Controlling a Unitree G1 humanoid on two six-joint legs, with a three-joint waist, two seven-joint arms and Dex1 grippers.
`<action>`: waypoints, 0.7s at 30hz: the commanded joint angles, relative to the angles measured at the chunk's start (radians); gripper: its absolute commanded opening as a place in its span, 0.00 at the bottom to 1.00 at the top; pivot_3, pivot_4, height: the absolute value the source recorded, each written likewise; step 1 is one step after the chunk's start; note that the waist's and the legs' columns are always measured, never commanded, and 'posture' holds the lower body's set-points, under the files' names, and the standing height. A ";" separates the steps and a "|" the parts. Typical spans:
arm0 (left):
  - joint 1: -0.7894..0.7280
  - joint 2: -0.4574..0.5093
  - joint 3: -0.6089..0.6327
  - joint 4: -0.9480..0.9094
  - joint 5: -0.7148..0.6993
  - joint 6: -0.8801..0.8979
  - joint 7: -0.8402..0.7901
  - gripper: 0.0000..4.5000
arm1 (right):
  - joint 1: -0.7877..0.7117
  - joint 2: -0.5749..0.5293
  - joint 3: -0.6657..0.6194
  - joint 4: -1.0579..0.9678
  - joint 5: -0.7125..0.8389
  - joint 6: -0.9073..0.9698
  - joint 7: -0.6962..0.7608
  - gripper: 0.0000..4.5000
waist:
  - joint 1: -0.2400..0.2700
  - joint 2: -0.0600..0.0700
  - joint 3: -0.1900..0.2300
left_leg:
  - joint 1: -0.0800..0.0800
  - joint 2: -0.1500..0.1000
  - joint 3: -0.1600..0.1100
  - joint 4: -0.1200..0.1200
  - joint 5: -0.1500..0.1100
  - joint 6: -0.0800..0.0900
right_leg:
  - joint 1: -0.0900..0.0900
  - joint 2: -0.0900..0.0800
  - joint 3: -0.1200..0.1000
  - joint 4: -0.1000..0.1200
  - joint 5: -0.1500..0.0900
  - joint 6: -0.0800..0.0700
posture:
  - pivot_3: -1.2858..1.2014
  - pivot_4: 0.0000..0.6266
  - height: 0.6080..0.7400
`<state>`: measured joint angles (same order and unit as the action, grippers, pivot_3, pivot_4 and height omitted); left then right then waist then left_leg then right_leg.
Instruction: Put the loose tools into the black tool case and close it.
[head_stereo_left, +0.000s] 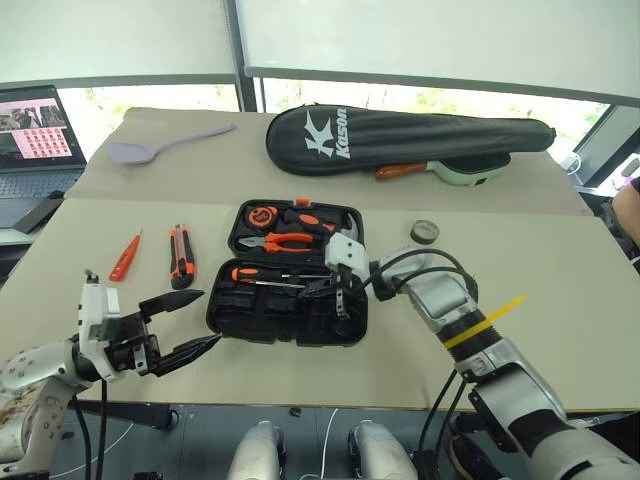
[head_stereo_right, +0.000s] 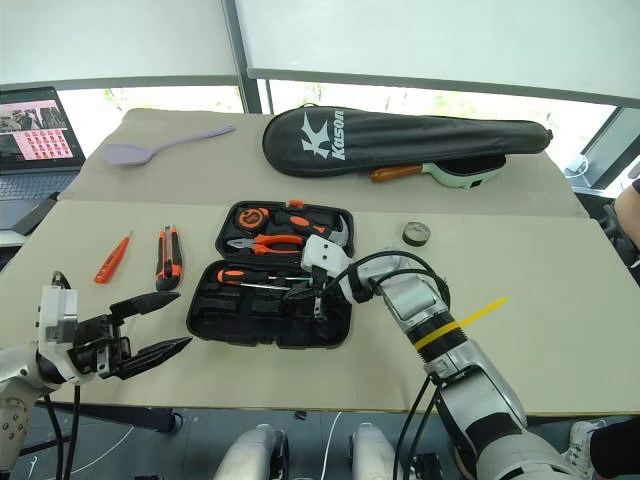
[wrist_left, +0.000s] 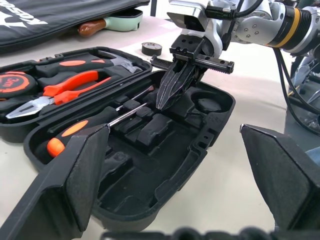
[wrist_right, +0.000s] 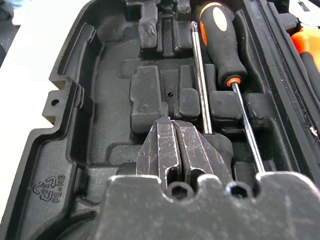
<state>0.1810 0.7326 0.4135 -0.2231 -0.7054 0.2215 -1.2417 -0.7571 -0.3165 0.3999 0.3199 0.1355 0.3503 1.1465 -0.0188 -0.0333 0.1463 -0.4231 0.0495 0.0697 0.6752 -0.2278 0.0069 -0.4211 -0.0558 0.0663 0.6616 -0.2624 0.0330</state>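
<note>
**Right gripper pinched shut inside the case, left one parked wide open**

The right gripper (wrist_right: 182, 145) has its fingers pressed flat together with nothing between them, tip down in the front half of the black tool case (head_stereo_left: 225, 310). Just beside its tips lie two steel shafts, one running up to a black-and-orange screwdriver (wrist_right: 220, 40) handle seated in its recess. My guess is the closed tips are there to nudge a shaft down into its groove, since a closed point fits between those moulded ridges better than open fingers would.

Beyond that, the far half of the case holds the pliers (head_stereo_left: 290, 240) and a round orange tape measure (head_stereo_left: 262, 215) — already in their slots.

The left gripper (head_stereo_left: 180, 325) hangs spread wide and empty just off the case's near-left corner, probably waiting its turn. Near it, out on the table, are the utility knife (head_stereo_left: 181, 256) and the slim orange tester pen (head_stereo_left: 125, 257). The dark tape roll (head_stereo_left: 424, 232) sits well apart, on the right arm's side past the case. The lid stays open, so closing is still far off.
</note>
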 joint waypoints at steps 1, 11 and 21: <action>0.006 0.009 0.026 -0.001 0.003 -0.024 -0.012 1.00 | -0.023 0.017 -0.036 0.033 0.029 0.057 0.012 0.01 | 0.000 0.000 0.000 | 0.000 0.000 0.000 0.000 0.000 0.000 | 0.000 0.000 0.000 0.000 0.000 0.000 | 0.52 0.24 1.00; 0.011 -0.016 0.014 0.034 0.020 -0.071 -0.015 1.00 | -0.052 0.047 -0.080 0.054 0.096 0.311 0.033 0.01 | -0.001 -0.002 -0.002 | 0.002 0.000 0.000 0.000 0.000 0.000 | 0.001 0.000 0.000 0.002 -0.001 -0.001 | 0.52 0.24 1.00; 0.034 -0.031 0.013 0.041 0.024 -0.097 -0.015 1.00 | -0.041 0.023 -0.157 -0.030 0.148 0.214 0.047 0.01 | 0.000 -0.002 -0.001 | 0.000 0.000 0.000 0.000 0.000 0.000 | 0.000 0.000 0.000 0.001 -0.001 -0.001 | 0.52 0.24 1.00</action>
<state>0.2112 0.7039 0.4133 -0.1803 -0.6822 0.1474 -1.2531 -0.7813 -0.2910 0.2527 0.2850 0.2941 0.6077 1.2122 -0.0190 -0.0353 0.1452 -0.4229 0.0497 0.0697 0.6753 -0.2276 0.0065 -0.4216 -0.0559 0.0662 0.6629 -0.2629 0.0320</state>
